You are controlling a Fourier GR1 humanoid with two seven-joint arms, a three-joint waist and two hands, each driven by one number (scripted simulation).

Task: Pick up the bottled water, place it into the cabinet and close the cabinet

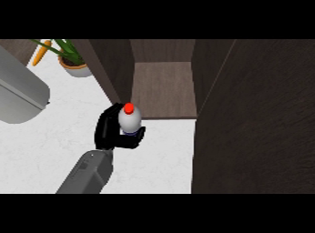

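The hand (113, 132) has its fingers curled round the bottled water (129, 119), just near of the open cabinet (164, 88). My guess: it could clip the left wall going in.

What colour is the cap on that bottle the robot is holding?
Red-orange. The cap tops the bottled water in the left hand, clearest in the head view.

Upper centre, the cabinet (164, 88) shelf lies bare before my hand (113, 129); its open door (261, 118) walls the right, white desk (33, 150) with a potted plant left.
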